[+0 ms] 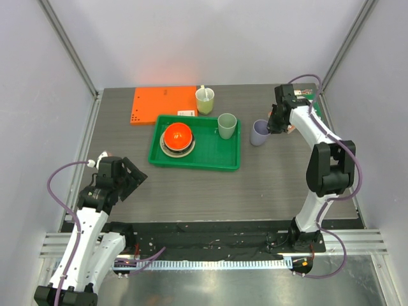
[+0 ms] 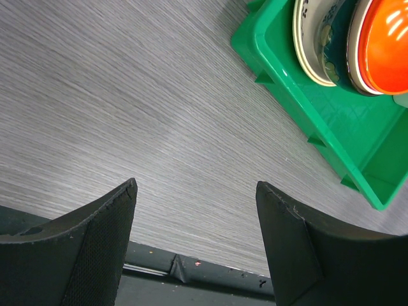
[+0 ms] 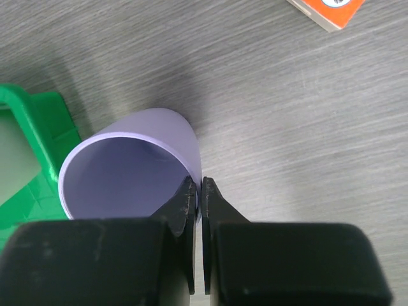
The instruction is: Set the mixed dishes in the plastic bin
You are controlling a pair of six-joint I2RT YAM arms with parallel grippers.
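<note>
The green plastic bin point(image 1: 220, 156) lies mid-table and holds a stack with the orange-red bowl point(image 1: 178, 135) on top and the pale sage-green cup point(image 1: 227, 125) upright at its right end. The lavender cup point(image 1: 259, 132) hangs from my right gripper just right of the bin. My right gripper point(image 1: 273, 122) is shut on the lavender cup's rim point(image 3: 127, 191), one finger inside the wall and one outside. My left gripper point(image 1: 131, 178) is open and empty over bare table left of the bin point(image 2: 299, 83), where a cream plate point(image 2: 309, 44) shows under the orange-red bowl point(image 2: 386, 38).
A flat orange board point(image 1: 162, 104) lies at the back left. A yellow-green cup with a spoon point(image 1: 204, 100) stands beside it behind the bin. A small orange and white box point(image 3: 325, 9) lies on the table right of the lavender cup.
</note>
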